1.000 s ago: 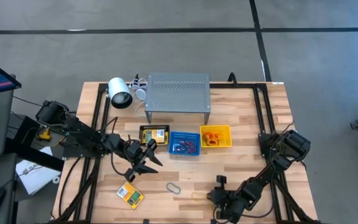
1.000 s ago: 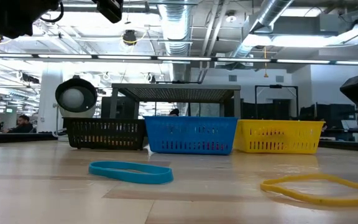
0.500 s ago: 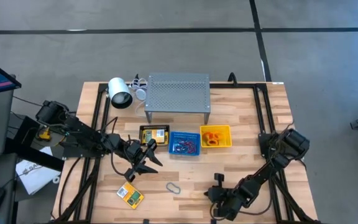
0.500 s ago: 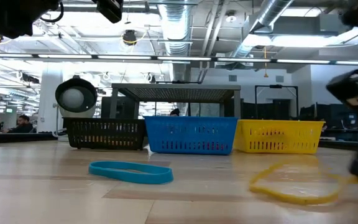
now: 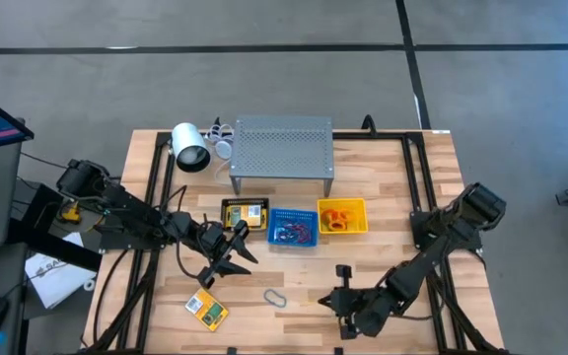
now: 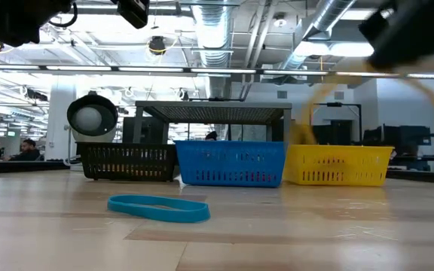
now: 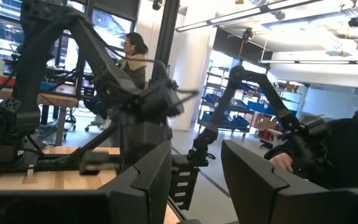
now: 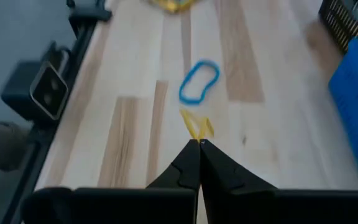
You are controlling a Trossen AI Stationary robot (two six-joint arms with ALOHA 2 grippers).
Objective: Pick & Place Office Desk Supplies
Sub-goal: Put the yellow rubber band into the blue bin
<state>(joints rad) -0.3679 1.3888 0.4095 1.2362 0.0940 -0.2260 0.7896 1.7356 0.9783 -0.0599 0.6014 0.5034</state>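
My right gripper [image 8: 199, 144] hovers over the near middle of the table [image 5: 344, 306] and is shut on a thin yellow band loop [image 8: 197, 127]. In the low view the band [image 6: 431, 94] shows blurred, hanging clear of the table. A blue band loop [image 5: 274, 297] lies flat on the wood just left of that gripper [image 8: 199, 81]. A yellow-and-green pack [image 5: 207, 310] lies flat near the near edge. My left gripper [image 5: 228, 254] is open and waits above the table, near the black basket [image 5: 245, 214]. My right gripper pinches the yellow band at one end of its loop [image 8: 196, 132] between the tips of its two shut fingers. The fingers slant down from the right and near side. The band hangs below the gripper, lifted clear of the table.
Black, blue [image 5: 292, 227] and yellow [image 5: 342, 216] baskets stand in a row at mid-table, in front of the grey perforated shelf [image 5: 282, 148] and the white lamp-like cylinder [image 5: 190, 148]. Bare wood lies between the baskets and the near edge. People show in the room beyond.
My right gripper has risen and moved toward the far edge and slightly left. The yellow band, which lay flat on the table, has been lifted clear and now hangs from the gripper. The blue band has stayed in place.
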